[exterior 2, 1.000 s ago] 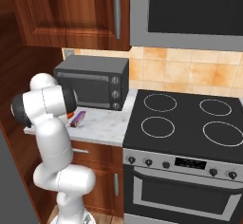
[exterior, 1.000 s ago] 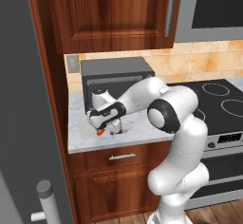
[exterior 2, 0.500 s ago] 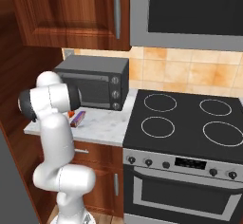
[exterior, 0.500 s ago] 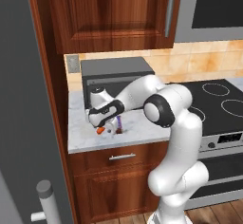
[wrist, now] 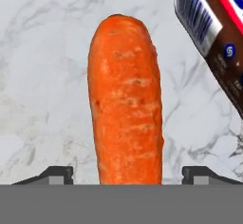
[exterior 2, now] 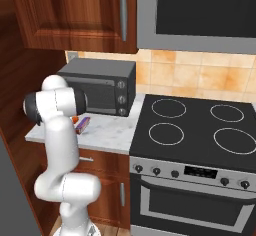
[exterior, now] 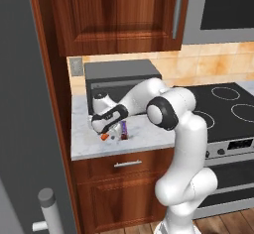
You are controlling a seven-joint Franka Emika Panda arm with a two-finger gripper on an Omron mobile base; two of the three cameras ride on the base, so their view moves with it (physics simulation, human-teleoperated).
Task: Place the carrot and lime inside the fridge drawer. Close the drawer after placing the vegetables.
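Standing before the rig, left base view: the arm reaches down and forward to the marble bench [exterior: 94, 146]. The jaws [exterior: 104, 132] hang low over the bench, just in front of the dark microwave [exterior: 121, 77]. The carrot [exterior: 104, 137] shows as a small orange end directly under the jaws, at the bench surface; whether it rests on the marble or hangs just clear of it I cannot tell. A purple-wrapped snack bar [exterior: 123, 130] lies just beside the jaws, on the stove side. The black cooktop [exterior: 228, 109] lies well apart from the jaws, past the arm's elbow.

Right base view: the arm's elbow covers the jaws. A sliver of carrot [exterior 2: 75, 119] peeps out beside the arm, with the snack bar [exterior 2: 82, 124] close by on the bench [exterior 2: 110, 132].

Hand view: the carrot [wrist: 126, 104] runs lengthwise straight out from between the jaws, over white marble [wrist: 42, 76]. The two fingertips [wrist: 57, 174] stand wide, one on each side of the carrot, neither touching it. The snack bar [wrist: 213, 33] lies slantwise beyond the right tip, apart from the carrot.
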